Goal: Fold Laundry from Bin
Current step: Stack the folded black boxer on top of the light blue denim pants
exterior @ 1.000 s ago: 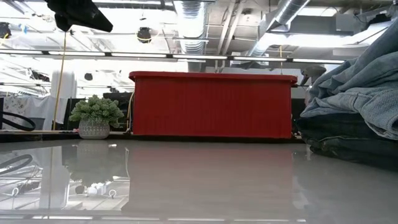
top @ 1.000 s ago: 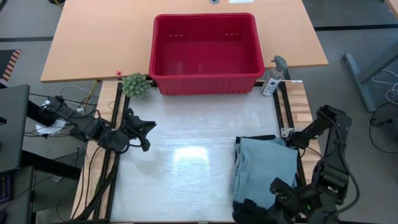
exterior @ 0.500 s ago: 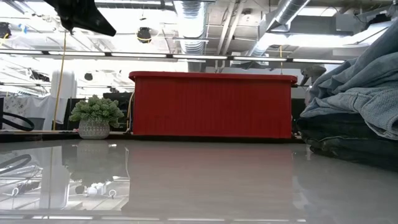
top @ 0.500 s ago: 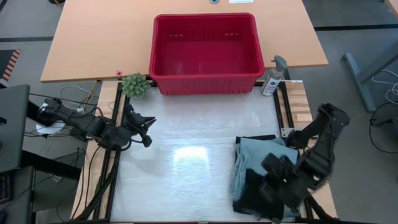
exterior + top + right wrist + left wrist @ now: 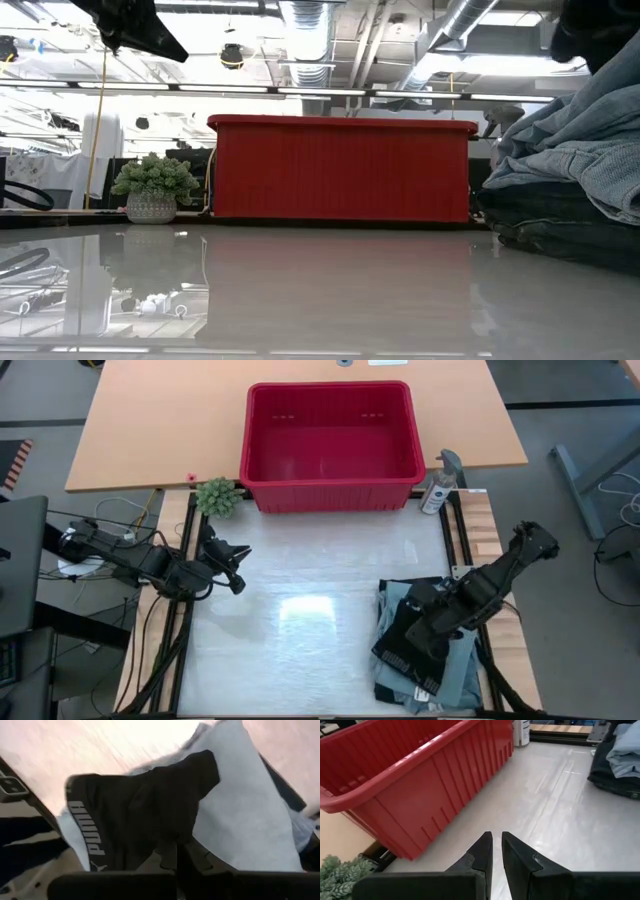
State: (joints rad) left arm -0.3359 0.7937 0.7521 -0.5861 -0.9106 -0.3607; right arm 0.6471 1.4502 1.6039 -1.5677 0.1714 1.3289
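Observation:
The red bin (image 5: 330,445) stands at the table's far edge, and I see no laundry in it. A stack of laundry lies at the near right: a light blue piece (image 5: 398,600) on darker ones. A small black item (image 5: 405,650) with a lettered waistband (image 5: 92,842) lies over the stack. My right gripper (image 5: 422,630) hovers above the stack, pointing down, shut on the black item. My left gripper (image 5: 236,566) hangs shut over the table's left edge, holding nothing; its fingers (image 5: 496,851) point right, across the table. My right gripper (image 5: 177,857) pinches a bunched-up part of the black item (image 5: 172,835) between its two fingers, coming from above and pointing down. The cloth rises slack to the fingers. The rest of the item, with the waistband, lies on the light blue piece (image 5: 240,810).
A small potted plant (image 5: 217,497) stands left of the bin and a spray bottle (image 5: 440,485) stands right of it. The glossy table middle (image 5: 310,610) is bare. In the low view the stack (image 5: 565,170) rises at the right.
My right gripper has swung from the table's near right corner toward the far edge, out over the stack, and has tipped to point down. The black item has come along with it and now lies across the light blue piece.

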